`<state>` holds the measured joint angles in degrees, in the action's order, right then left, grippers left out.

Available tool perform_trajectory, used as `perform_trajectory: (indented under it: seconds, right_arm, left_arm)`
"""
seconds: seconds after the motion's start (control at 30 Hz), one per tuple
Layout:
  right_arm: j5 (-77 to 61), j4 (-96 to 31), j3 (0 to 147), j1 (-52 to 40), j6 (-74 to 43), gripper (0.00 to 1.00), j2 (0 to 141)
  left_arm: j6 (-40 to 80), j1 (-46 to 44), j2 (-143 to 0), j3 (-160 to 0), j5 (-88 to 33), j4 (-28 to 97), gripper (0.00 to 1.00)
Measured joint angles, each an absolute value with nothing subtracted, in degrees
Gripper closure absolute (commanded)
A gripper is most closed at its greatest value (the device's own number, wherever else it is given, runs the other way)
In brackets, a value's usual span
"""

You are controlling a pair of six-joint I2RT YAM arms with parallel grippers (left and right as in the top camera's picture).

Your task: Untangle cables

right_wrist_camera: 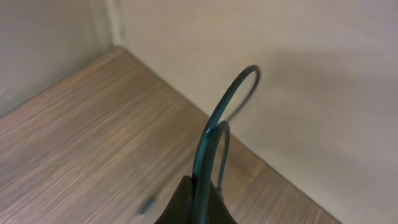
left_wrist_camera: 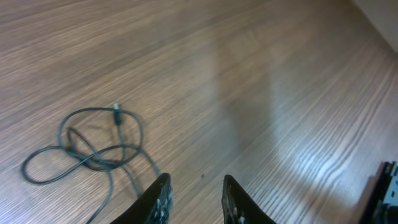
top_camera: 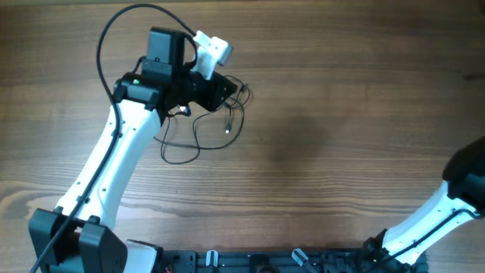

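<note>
Progress, judged as partial: one thin cable loop [right_wrist_camera: 211, 124] is pinched between the pressed-together fingers of the right gripper [right_wrist_camera: 198, 202] and arches up above the table [right_wrist_camera: 74, 124], well apart from the rest. The remaining cables [left_wrist_camera: 98, 163] lie on the table as loose crossing loops just beside the left gripper [left_wrist_camera: 196, 182], whose jaws stand slightly spread with nothing between them, so the overlapping strands there are probably yet to be separated
</note>
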<state>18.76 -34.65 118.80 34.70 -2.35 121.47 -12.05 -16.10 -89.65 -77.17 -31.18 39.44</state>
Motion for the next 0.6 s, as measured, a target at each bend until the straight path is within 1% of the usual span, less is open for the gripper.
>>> perform_trajectory:
  seconds: [0.13, 0.4, 0.53, 0.6]
  right_arm:
    - [14.94, -30.65, 119.04, 37.43, -2.72, 0.96, 123.85]
    - [-2.48, -22.04, 119.09, 36.8, -3.11, 0.96, 131.96]
    - [-9.34, -17.56, 119.09, 36.01, -3.57, 0.96, 134.5]
    - [-10.68, -16.93, 119.09, 35.16, -3.51, 0.96, 134.91]
  left_arm:
    - [-12.05, -18.79, -89.65, -77.17, -30.35, 39.4, 0.72]
    - [-11.68, -22.79, -89.65, -77.17, -28.8, 38.37, 0.71]
    - [-11.66, -23.29, -89.65, -77.17, -28.77, 38.39, 0.71]
    - [-11.66, -23.29, -89.65, -77.17, -28.67, 38.24, 0.71]
